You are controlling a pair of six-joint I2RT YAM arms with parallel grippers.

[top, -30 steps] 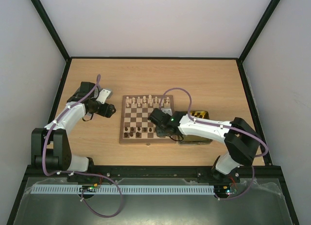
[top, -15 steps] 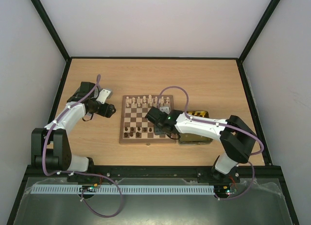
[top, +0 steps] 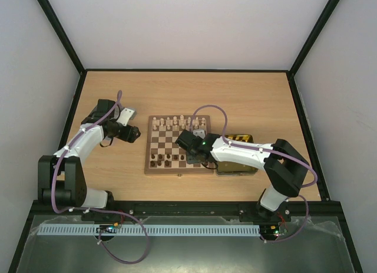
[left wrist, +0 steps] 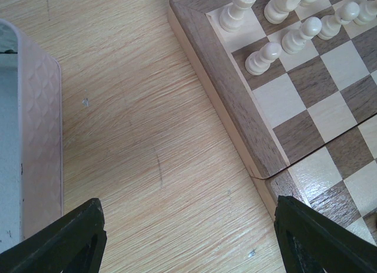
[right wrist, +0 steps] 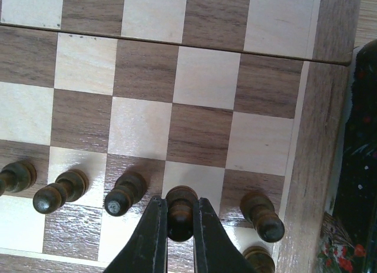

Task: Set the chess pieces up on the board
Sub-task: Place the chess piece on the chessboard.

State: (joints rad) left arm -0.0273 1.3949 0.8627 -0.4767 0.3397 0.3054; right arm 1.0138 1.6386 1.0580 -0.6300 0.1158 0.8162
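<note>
I am working in what looks like a robotics lab test cell, not a home or a shop. My two arms are sitting bolted to a black rail [top: 194,207] at the near edge of a plain wooden tabletop [top: 247,96]. Blank white panels [top: 188,25] in black frame posts [top: 59,31] are boxing the table in. Purple cables [top: 213,107] are looping along my arms, and a white slotted cable duct [top: 165,230] is running below my bases.
</note>
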